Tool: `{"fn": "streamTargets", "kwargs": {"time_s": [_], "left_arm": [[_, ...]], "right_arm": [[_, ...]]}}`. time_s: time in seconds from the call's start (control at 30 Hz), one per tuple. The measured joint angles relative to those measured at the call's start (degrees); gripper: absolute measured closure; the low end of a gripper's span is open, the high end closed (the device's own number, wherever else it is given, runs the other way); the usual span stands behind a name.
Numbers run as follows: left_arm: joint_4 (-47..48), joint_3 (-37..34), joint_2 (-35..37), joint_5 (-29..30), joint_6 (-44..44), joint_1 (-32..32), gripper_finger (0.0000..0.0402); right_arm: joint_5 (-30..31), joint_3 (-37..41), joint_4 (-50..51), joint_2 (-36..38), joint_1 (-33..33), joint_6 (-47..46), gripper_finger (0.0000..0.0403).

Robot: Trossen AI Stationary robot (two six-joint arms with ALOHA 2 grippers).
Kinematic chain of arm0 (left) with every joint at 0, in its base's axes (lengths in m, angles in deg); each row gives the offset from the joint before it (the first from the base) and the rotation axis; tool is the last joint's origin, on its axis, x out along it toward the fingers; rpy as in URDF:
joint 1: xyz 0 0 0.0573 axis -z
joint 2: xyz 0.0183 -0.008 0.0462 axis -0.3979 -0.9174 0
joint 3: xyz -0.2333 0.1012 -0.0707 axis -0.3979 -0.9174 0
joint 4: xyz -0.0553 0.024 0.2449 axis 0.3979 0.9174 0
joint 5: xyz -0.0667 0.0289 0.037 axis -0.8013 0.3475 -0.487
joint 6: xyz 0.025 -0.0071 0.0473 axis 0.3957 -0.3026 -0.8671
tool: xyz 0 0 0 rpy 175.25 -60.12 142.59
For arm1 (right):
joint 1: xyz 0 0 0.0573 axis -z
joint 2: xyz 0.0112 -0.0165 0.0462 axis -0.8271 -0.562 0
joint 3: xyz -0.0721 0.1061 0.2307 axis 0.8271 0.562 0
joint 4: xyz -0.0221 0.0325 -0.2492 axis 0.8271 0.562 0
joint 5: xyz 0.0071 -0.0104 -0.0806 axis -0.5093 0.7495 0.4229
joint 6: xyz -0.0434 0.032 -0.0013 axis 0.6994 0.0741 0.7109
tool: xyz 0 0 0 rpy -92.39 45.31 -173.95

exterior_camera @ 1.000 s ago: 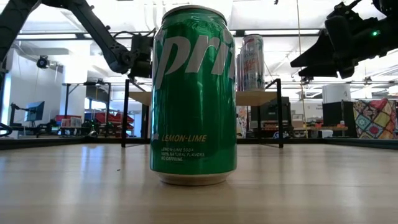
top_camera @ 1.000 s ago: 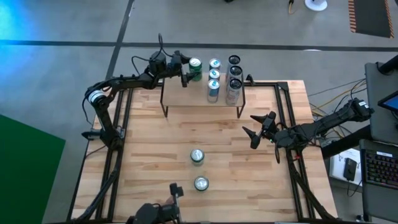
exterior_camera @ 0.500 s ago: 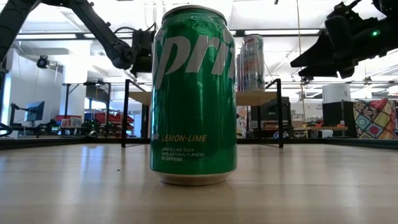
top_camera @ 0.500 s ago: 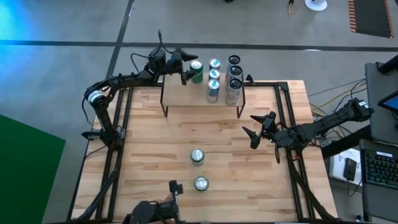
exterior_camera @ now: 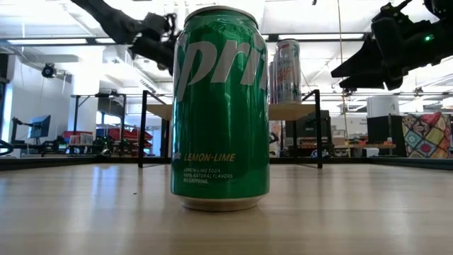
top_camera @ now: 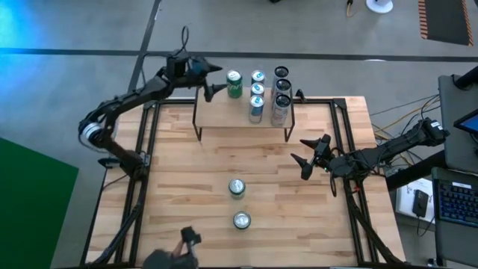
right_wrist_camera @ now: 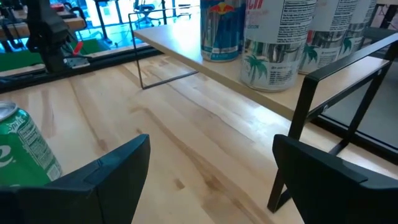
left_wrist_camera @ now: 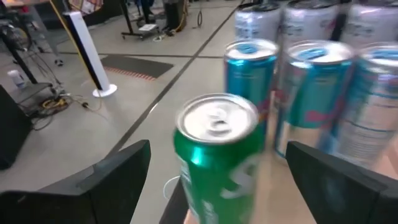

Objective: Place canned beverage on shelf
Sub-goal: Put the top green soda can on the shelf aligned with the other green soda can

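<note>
**Left hand clear of shelved green can; two cans wait on the desk**

Left hand (top_camera: 211,80), fingers apart and holding nothing, hovers at the shelf's left end. Just beside it, toward the other cans, a green cylindrical aluminium soda can (top_camera: 234,84) stands upright on the small light-wood plank shelf on thin black legs (top_camera: 216,112). From the wrist view the can (left_wrist_camera: 219,155) sits between and ahead of the spread fingers, touching neither, long axis vertical, pull-tab top up.

Beyond it stand slim blue-and-silver cans (top_camera: 257,96) and taller silver cans (top_camera: 281,97), all upright.

Two more green soda cans remain on the light wooden desk (top_camera: 172,172), one (top_camera: 237,187) mid-desk, one (top_camera: 241,220) nearer the front edge; both upright, axes vertical.

Right hand (top_camera: 311,154), fingers apart and empty, hangs above the desk's right side. The mid-desk can lies to its left and slightly forward, closer to it than to the left hand. Judgement: right arm is better placed for the next pick, approaching level from the side.
</note>
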Motion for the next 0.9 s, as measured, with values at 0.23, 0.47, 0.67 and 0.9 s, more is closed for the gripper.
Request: {"fn": "streamTargets", "kwargs": {"time_s": [0.23,0.47,0.67,0.9], "left_arm": [[-4.37,-13.97,14.11,1.37,2.83,2.95,0.0042],[-28.76,-34.83,23.28,1.31,16.84,14.23,0.0042],[-39.88,-44.51,24.06,17.26,16.84,30.08,0.0042],[-38.46,-46.05,20.01,39.38,12.04,51.07,0.0042]], "right_arm": [[0.01,0.0,0.39,-1.21,0.0,-0.23,0.0076],[1.12,0.0,0.39,-5.31,0.0,2.79,0.0076],[5.9,-0.54,0.11,-6.37,-0.29,-3.31,0.0076],[4.46,-1.03,0.41,-6.58,-2.05,-5.75,0.0076]]}}
